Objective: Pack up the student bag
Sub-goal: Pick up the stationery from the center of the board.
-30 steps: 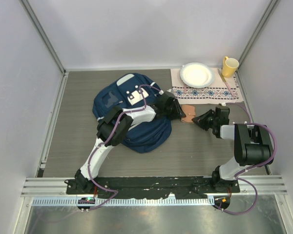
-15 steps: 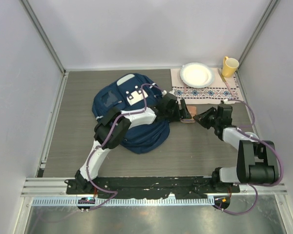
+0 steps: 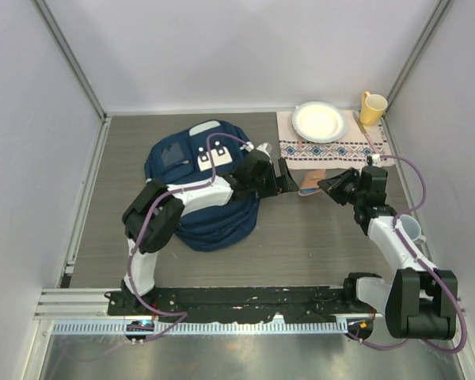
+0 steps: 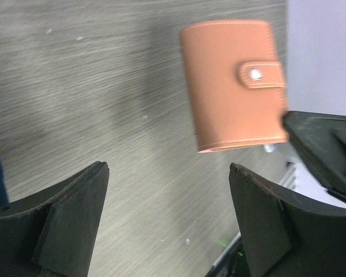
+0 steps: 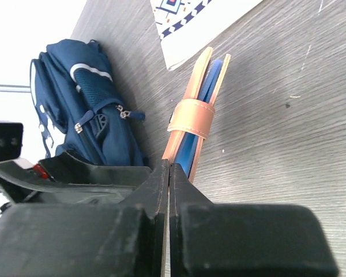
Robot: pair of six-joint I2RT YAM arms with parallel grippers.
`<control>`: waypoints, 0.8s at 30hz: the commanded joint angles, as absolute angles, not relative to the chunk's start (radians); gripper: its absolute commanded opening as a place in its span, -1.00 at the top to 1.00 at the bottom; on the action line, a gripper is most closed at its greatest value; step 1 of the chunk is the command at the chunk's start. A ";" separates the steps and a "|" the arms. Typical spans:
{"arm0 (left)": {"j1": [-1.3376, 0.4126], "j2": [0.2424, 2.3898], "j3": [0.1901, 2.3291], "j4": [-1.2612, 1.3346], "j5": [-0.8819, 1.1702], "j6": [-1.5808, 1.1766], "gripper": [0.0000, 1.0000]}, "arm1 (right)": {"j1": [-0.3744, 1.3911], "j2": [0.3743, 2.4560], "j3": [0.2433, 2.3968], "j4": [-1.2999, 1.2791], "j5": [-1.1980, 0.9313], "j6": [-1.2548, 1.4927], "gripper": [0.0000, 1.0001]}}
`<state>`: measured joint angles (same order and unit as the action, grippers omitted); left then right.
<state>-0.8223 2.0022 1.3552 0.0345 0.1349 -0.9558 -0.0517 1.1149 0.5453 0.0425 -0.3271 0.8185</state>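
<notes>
— What is your table carrying right now?
— Your grey wood-grain table [image 3: 301, 237] has the student bag [image 3: 214, 226] lying left of centre and a patterned cloth [image 3: 340, 149] at the far right. A pale cup [image 3: 412, 228] stands near the right edge, partly hidden.

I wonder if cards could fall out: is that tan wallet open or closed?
Closed. The wallet has its strap snapped across the front, and the right wrist view shows the strap wrapped round both covers.
</notes>
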 commanded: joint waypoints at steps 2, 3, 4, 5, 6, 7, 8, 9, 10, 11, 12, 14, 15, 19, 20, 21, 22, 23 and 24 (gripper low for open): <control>-0.815 1.873 1.335 0.194 0.239 -0.949 -0.78 | -0.049 1.020 0.617 0.006 -0.331 0.805 0.98; -0.815 1.855 1.303 0.224 0.241 -0.956 -0.78 | -0.048 1.013 0.623 -0.032 -0.342 0.802 0.98; -0.815 1.839 1.289 0.248 0.247 -0.959 -0.81 | -0.048 1.005 0.627 -0.038 -0.348 0.804 0.98; -0.815 1.829 1.279 0.282 0.255 -0.968 -0.84 | -0.048 0.996 0.630 -0.041 -0.354 0.807 0.98; -0.810 1.807 1.272 0.290 0.262 -0.971 -0.84 | -0.048 0.989 0.632 -0.043 -0.368 0.813 0.98; -0.807 1.798 1.267 0.294 0.267 -0.971 -0.84 | -0.048 0.985 0.634 -0.046 -0.374 0.815 0.98; -0.801 1.781 1.263 0.291 0.259 -0.968 -0.84 | -0.046 0.973 0.637 -0.051 -0.377 0.816 0.98; -0.799 1.748 1.243 0.288 0.244 -0.957 -0.85 | -0.046 0.970 0.640 -0.054 -0.391 0.815 0.98; -0.796 1.726 1.230 0.284 0.229 -0.951 -0.85 | -0.045 0.966 0.641 -0.052 -0.403 0.815 0.98; -0.786 1.709 1.214 0.270 0.195 -0.945 -0.86 | -0.044 0.966 0.652 -0.055 -0.416 0.815 0.98; -0.776 1.691 1.183 0.262 0.184 -0.939 -0.88 | -0.040 0.968 0.658 -0.057 -0.425 0.816 0.99; -0.744 1.643 1.146 0.262 0.181 -0.946 -0.89 | -0.026 0.968 0.676 -0.055 -0.449 0.819 0.98; -0.733 1.623 1.097 0.273 0.186 -0.954 -0.90 | -0.018 0.971 0.683 -0.052 -0.456 0.819 0.99; -0.675 1.495 0.973 0.307 0.184 -0.980 -0.90 | 0.076 0.983 0.735 -0.054 -0.447 0.822 0.98; -0.666 1.471 0.936 0.304 0.186 -0.982 -0.91 | 0.103 0.991 0.745 -0.052 -0.434 0.822 0.98; -0.657 1.448 0.921 0.298 0.184 -0.976 -0.91 | 0.138 0.997 0.756 -0.049 -0.422 0.821 0.98; -0.638 1.392 0.907 0.266 0.183 -0.967 -0.91 | 0.168 1.018 0.779 -0.045 -0.405 0.824 0.98; -0.629 1.366 0.885 0.243 0.175 -0.960 -0.92 | 0.237 1.031 0.788 -0.037 -0.381 0.831 0.99; -0.620 1.335 0.871 0.221 0.155 -0.951 -0.92 | 0.267 1.045 0.795 -0.008 -0.373 0.841 0.98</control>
<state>-0.6491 1.4712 0.9119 0.2321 0.1909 -0.9695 0.1406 1.0096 0.7151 -0.0963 -0.4099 0.8192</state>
